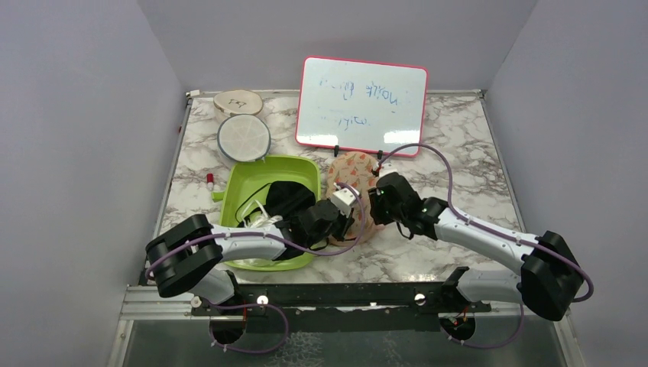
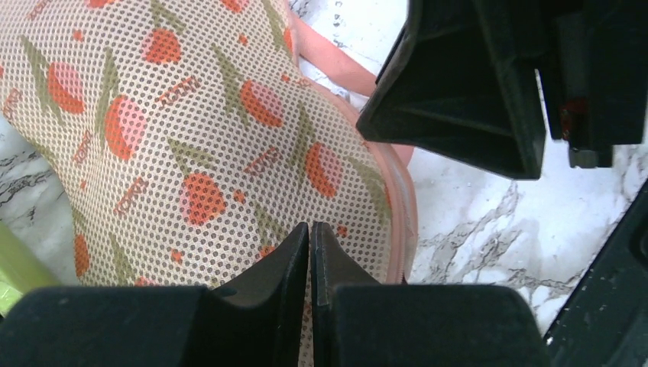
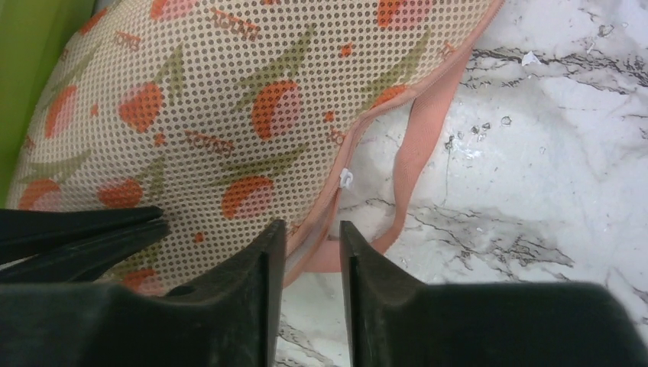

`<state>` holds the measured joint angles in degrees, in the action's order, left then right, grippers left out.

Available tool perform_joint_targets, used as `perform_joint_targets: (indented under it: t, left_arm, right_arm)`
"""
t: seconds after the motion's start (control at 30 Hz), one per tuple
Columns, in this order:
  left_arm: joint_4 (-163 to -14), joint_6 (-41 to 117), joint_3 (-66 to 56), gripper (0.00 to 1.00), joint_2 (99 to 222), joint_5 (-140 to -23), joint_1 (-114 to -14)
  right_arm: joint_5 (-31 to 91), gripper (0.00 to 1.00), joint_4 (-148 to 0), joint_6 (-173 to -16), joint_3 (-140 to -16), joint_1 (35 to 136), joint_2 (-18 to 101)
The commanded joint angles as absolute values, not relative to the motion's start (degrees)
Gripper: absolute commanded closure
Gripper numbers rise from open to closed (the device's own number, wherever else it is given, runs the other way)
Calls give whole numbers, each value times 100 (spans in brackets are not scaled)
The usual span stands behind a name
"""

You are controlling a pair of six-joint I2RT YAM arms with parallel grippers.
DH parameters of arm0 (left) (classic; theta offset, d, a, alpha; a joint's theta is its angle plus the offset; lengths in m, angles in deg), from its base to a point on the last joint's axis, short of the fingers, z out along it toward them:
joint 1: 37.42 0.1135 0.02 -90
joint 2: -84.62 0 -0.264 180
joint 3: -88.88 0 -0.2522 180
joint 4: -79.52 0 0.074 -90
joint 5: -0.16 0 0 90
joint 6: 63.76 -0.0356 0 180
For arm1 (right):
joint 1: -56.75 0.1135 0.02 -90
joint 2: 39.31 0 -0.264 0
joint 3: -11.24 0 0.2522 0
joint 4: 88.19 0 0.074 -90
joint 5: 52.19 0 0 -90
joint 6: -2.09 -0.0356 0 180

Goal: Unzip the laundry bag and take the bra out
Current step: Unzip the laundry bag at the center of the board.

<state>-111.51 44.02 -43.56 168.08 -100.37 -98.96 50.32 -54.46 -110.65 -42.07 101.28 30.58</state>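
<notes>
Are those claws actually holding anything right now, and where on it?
The left gripper is nearly shut but holding nothing, above the bag's mesh just inside the pink edge. The right gripper is open astride that edge, gripping nothing.

Pale lavender-grey walls [image 1: 76,115] around a white, grey-veined marble table [image 1: 458,153], evenly lit

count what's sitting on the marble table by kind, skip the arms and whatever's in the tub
wooden disc: 1
white mesh disc: 1
green tub: 1
laundry bag: 1
whiteboard: 1
small red item: 1
total: 6
</notes>
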Motion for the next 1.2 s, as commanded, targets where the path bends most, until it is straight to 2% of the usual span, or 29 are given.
perform_joint_targets:
  t: [0.0, 0.17, 0.2, 0.23, 0.3, 0.4, 0.43, 0.5, 0.63, 0.73, 0.87, 0.97, 1.17]
  left_arm:
    - [-11028, 4565, -4430, 100, 16479, -9852, -9904]
    - [-10974, 4355, -4355, 100, 16400, -9628, -9851]
    - [-10926, 4287, -4253, 93, 16429, -9464, -9850]
    - [-10833, 4256, -4118, 82, 16476, -9336, -9850]
    - [-10691, 4285, -3879, 64, 16609, -9191, -9852]
    - [-10848, 4222, -3669, 43, 16876, -9120, -9965]
    - [-10860, 4161, -3588, 41, 16993, -9205, -10029]
    - [-10869, 4083, -3409, 41, 17248, -9372, -10109]
    - [-10953, 4065, -3155, 46, 17762, -9759, -10222]
    - [-10961, 3887, -3006, 47, 18131, -10170, -10289]
    - [-10944, 3723, -2875, 56, 18578, -10730, -10353]
    - [-10889, 3685, -2867, 58, 18752, -11040, -10390]
    - [-10471, 3634, -3059, 88, 18527, -11582, -10392]
  right_arm:
    - [5035, 62, -5130, -10583, -4587, 10067, 2960]
    - [4747, 50, -5753, -9344, -4873, 9853, 2553]
    - [4777, 49, -5869, -8975, -4910, 9846, 2476]
    - [4989, 46, -6003, -8737, -4909, 9830, 2377]
    - [5569, 42, -6083, -8935, -5010, 9552, 2184]
    - [5439, 47, -5720, -9515, -5462, 8967, 1840]
    - [5570, 48, -5631, -9624, -5566, 8947, 1716]
    - [5874, 48, -5539, -9733, -5619, 8945, 1445]
    - [6265, 48, -5421, -9662, -5461, 8945, 884]
    - [6130, 49, -5166, -9628, -5406, 8945, 577]
    - [5773, 49, -4955, -9654, -5166, 8945, 241]
    - [5491, 49, -4936, -9686, -4948, 8945, 113]
    - [4865, 39, -4948, -9605, -4740, 8944, 327]
